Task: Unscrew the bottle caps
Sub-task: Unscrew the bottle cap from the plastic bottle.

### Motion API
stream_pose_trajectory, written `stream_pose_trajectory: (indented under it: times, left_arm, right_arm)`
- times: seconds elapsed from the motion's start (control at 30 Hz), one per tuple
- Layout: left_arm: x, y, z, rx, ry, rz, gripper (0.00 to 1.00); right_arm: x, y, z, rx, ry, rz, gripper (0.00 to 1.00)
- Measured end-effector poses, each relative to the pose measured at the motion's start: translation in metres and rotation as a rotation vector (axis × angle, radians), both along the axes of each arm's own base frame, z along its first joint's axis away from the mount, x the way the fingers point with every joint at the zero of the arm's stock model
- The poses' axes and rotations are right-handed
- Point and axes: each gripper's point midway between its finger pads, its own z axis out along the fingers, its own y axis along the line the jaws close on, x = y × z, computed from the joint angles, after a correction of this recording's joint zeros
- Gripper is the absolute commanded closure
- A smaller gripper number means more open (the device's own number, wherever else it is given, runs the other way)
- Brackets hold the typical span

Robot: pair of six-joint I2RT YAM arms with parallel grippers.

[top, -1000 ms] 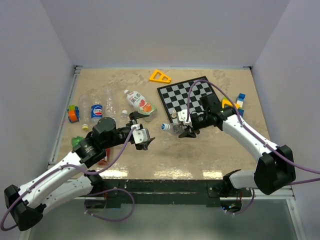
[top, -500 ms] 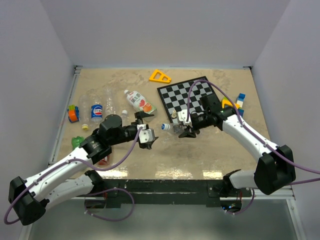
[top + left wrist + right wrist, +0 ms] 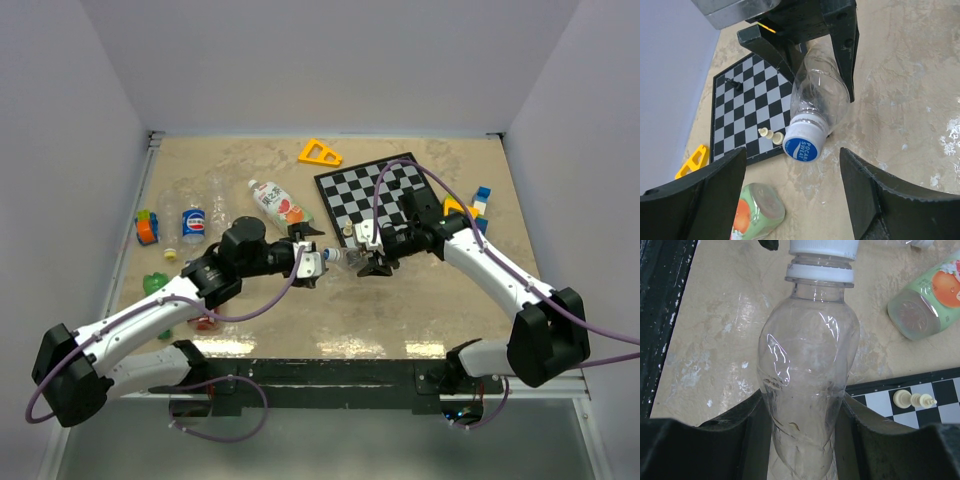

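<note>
overhead view: a tan table, two robot arms meeting near the centre of the frame. the right gripper (image 3: 372, 260) and the left gripper (image 3: 318, 262) face each other with a small clear bottle (image 3: 343, 256) between them, just below the lower left corner of a chessboard (image 3: 375, 195). further left lie a bottle with a green and orange label (image 3: 278, 208) and a cola-label bottle (image 3: 193, 222). a yellow triangle (image 3: 319, 153) sits at upper centre.

this view is too small to show either grip. the right wrist view shows it: two black fingers (image 3: 740, 435) press on both sides of the clear bottle's body, clamped on it, with the neck pointing to the top of the frame.

only the left wrist view shows the face of the bottle's cap (image 3: 802, 146), white-rimmed with a blue printed top, at centre frame, on the neck. the left fingers (image 3: 875, 200) stand apart at lower left and lower right. the cap is in the gap and touches neither, so that hand holds nothing. a pale chess piece (image 3: 771, 136) rests at the board's edge, just left of the cap.
</note>
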Motion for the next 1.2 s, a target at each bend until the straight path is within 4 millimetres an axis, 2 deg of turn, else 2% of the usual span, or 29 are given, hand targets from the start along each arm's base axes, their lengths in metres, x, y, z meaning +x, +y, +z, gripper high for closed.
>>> stream_pose_trajectory:
  times: [0.27,0.57,0.6,0.73,0.77,0.93,1.03,1.2]
  left_arm:
    - [-0.001,-0.009,0.002,-0.006,0.016,-0.037,0.48]
    - [-0.005,-0.013,-0.004,0.000,0.042,-0.070,0.53]
    - [-0.005,-0.014,-0.005,0.001,0.044,-0.073,0.58]
    - [-0.006,-0.015,-0.007,0.002,0.054,-0.080,0.94]
    - [-0.006,-0.015,-0.006,0.003,0.054,-0.082,1.00]
    - [-0.007,-0.016,-0.006,-0.011,0.104,-0.066,1.00]
    - [-0.008,-0.015,-0.006,-0.040,0.192,-0.021,1.00]
    - [-0.006,-0.010,0.001,-0.115,0.490,0.181,1.00]
  right_arm:
    - [0.000,0.000,0.000,-0.001,0.001,0.000,1.00]
    - [0.000,0.000,0.000,-0.001,-0.001,0.002,1.00]
    - [0.000,0.000,0.000,-0.001,0.000,0.002,1.00]
    - [-0.001,-0.001,-0.001,-0.005,0.002,0.003,1.00]
    - [-0.001,-0.001,-0.001,-0.005,0.003,0.003,1.00]
    - [-0.003,-0.001,-0.001,-0.006,0.008,0.004,1.00]
    - [-0.004,-0.002,-0.002,-0.008,0.014,0.004,1.00]
    - [-0.002,0.002,0.001,0.011,0.002,0.013,1.00]
